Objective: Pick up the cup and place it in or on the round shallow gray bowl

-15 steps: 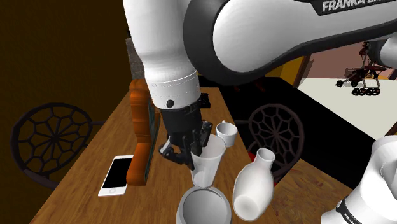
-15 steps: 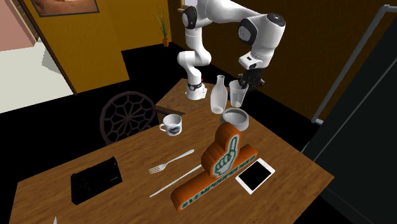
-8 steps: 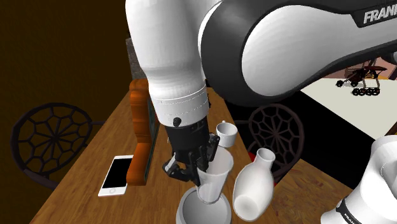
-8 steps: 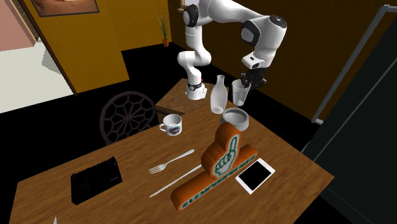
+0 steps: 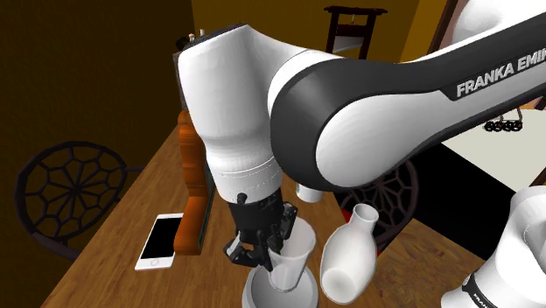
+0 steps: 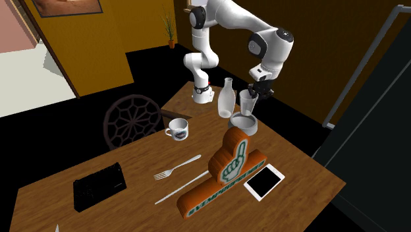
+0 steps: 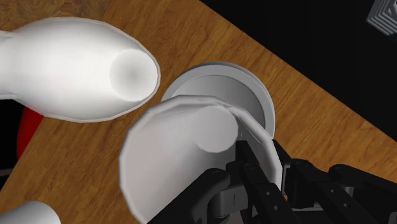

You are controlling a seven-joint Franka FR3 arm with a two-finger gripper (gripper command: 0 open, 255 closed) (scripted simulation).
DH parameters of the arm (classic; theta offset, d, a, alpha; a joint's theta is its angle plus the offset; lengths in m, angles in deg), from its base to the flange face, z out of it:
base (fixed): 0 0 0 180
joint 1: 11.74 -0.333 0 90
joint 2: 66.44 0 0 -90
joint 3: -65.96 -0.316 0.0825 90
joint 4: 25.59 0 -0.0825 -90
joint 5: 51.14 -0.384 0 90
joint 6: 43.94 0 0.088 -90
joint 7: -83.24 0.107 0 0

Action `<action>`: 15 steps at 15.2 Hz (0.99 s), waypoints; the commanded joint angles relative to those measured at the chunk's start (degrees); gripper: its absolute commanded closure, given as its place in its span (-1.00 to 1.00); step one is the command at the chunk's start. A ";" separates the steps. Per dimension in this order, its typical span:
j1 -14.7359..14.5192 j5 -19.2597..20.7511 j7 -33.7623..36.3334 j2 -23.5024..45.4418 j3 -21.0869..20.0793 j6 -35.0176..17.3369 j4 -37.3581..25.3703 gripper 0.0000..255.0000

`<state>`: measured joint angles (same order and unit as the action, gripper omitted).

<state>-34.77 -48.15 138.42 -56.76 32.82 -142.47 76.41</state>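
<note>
Ochre walls and black areas surround the wooden bench [image 6: 303,158] that carries everything. The bowl [image 6: 242,122], round, shallow and grey, sits on it near the arm's base.

The cup [image 6: 247,101], plain white and tapering to a small base, hangs directly above the bowl. It is tilted, with its base toward the bowl's middle. The end effector [image 6: 259,91] pinches the cup's wall near the rim on the side away from the vase, and in the wrist view the wall passes between its black fingers [image 7: 251,168]. In the shoulder view the cup [image 5: 293,258] reaches down to the bowl's rim [image 5: 254,293]. Whether its base touches the bowl's floor cannot be told, because the cup covers the spot. From the wrist the cup [image 7: 184,153] covers about half of the bowl [image 7: 254,89].

A white vase [image 6: 226,99] stands just beside the bowl. On the bowl's other side, close to it, lies an orange thumbs-up sign [image 6: 230,168]. A phone [image 6: 265,181] lies beyond that sign from the bowl. A mug [image 6: 176,128] sits well apart from the bowl, and in the shoulder view the arm hides nearly all of it.

The bowl's lower part is cut off by the shoulder view's edge, and the arm's white shell blocks much of the bench behind the bowl.
</note>
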 commanded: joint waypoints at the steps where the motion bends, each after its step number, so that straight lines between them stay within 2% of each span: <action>1: 0.06 0.09 -0.02 0.08 0.06 -1.52 1.41 1.00; 8: -0.12 0.95 0.47 1.56 0.24 -6.19 4.84 1.00; 15: -0.12 0.95 0.47 1.56 0.25 -6.19 4.84 1.00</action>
<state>-34.89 -47.20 138.89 -55.19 33.06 -148.65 81.25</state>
